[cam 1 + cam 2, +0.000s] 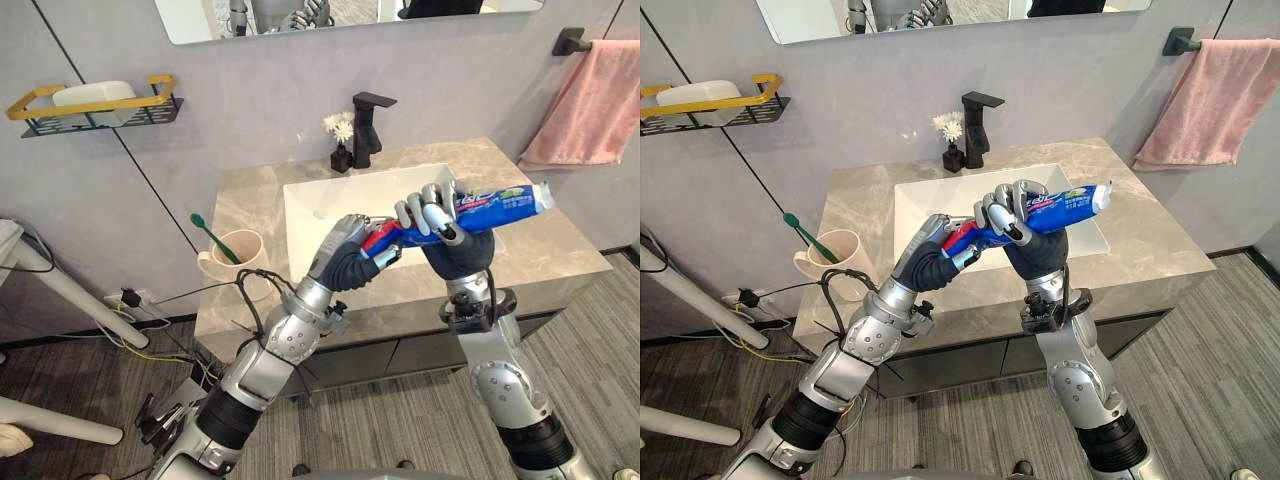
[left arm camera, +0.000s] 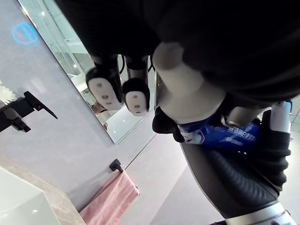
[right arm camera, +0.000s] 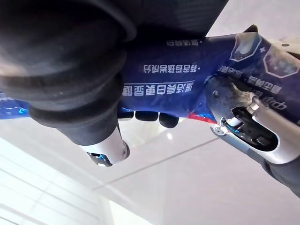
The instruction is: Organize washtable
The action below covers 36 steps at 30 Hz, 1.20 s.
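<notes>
A blue toothpaste tube (image 1: 497, 208) is held level in the air above the sink basin (image 1: 320, 205). My right hand (image 1: 441, 224) is curled round the tube's middle, palm toward me. My left hand (image 1: 349, 256) pinches the tube's red cap end from the left. The right wrist view has the tube (image 3: 187, 77) lying across the fingers, and the left wrist view has it (image 2: 227, 137) beyond the thumb. On the counter's left stands a cream cup (image 1: 243, 258) holding a green toothbrush (image 1: 208, 232).
A black faucet (image 1: 368, 126) and a small vase of white flowers (image 1: 341, 140) stand behind the basin. On the wall, a pink towel (image 1: 590, 105) hangs at the right and a shelf (image 1: 95, 108) with a white dish is at the left.
</notes>
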Tool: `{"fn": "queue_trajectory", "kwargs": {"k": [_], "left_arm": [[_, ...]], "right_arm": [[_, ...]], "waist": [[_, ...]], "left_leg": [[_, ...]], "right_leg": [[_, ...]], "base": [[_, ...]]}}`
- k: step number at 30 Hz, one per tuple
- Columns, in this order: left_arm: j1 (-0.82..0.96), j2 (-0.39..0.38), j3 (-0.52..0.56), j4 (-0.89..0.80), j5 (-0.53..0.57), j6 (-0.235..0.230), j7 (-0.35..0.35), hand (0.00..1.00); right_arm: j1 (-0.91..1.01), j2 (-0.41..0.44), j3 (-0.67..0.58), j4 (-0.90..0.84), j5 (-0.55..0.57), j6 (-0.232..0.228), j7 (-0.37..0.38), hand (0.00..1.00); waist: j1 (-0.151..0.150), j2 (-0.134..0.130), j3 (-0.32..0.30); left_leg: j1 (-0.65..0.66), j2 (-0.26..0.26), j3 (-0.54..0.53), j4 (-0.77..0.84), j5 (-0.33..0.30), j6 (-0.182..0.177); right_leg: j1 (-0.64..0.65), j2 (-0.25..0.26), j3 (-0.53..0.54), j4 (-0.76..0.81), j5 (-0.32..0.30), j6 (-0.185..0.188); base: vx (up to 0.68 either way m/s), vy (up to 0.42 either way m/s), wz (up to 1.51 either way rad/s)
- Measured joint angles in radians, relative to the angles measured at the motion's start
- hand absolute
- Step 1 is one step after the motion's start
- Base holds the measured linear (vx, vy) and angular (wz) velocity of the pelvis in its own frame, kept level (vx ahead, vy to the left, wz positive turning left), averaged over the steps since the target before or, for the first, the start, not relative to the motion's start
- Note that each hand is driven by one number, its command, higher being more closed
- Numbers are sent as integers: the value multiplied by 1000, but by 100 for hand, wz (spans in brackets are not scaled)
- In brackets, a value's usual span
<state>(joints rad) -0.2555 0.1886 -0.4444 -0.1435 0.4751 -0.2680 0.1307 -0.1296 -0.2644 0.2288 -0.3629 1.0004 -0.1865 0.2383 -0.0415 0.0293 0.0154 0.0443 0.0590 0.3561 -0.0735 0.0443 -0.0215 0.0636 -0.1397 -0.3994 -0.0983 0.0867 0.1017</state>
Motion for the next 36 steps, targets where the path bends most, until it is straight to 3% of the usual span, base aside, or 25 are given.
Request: {"fn": "queue_trajectory", "kwargs": {"k": [1,2,10,17,21,29,33,36], "left_arm": [[0,-1,0,0,0,2,0,100],[0,-2,0,0,0,3,0,0],[-1,-9,35,1,0,47,21,0],[-8,18,204,-68,-1,68,109,0],[-29,24,233,-144,0,68,134,0],[-33,54,404,-277,10,72,192,0],[-17,52,556,-343,16,91,250,0],[21,50,665,-385,39,112,296,0]], "right_arm": [[0,13,-6,3,-3,-1,-3,100],[0,19,-7,4,-7,-2,-8,100],[-47,62,-84,60,-82,-51,-109,100],[-95,57,-253,113,-114,-118,-198,100],[-118,38,-263,114,-143,-120,-214,100],[-153,39,-295,154,-148,-120,-220,100],[-230,36,-314,187,-148,-124,-239,100],[-319,-4,-314,246,-148,-126,-258,100]], "waist": [[0,0,0],[0,0,0],[0,-3,-2],[-1,-4,-3],[2,-4,-3],[7,-3,-2],[11,-1,-2],[38,-1,-2]], "left_leg": [[0,0,-1,0,0,0],[0,-1,-1,-1,1,1],[5,-5,-11,-17,13,3],[6,-6,-28,-17,16,2],[6,-7,-43,-17,20,3],[6,-7,-65,-18,27,3],[2,-7,-87,-19,33,1],[-1,-8,-115,-21,39,-3]], "right_leg": [[0,-1,-2,0,0,0],[0,-1,-2,0,0,0],[3,-1,-11,0,0,0],[13,-2,-26,0,0,0],[22,-2,-42,0,0,0],[36,-3,-69,-4,-1,-1],[44,-3,-90,-4,-2,-3],[55,-4,-117,-4,-5,-6]], "base": [[0,0,0],[-20,5,4],[-5,3,3],[-2,3,5],[-14,8,12],[-29,11,10],[-11,13,14],[-8,7,28]]}}
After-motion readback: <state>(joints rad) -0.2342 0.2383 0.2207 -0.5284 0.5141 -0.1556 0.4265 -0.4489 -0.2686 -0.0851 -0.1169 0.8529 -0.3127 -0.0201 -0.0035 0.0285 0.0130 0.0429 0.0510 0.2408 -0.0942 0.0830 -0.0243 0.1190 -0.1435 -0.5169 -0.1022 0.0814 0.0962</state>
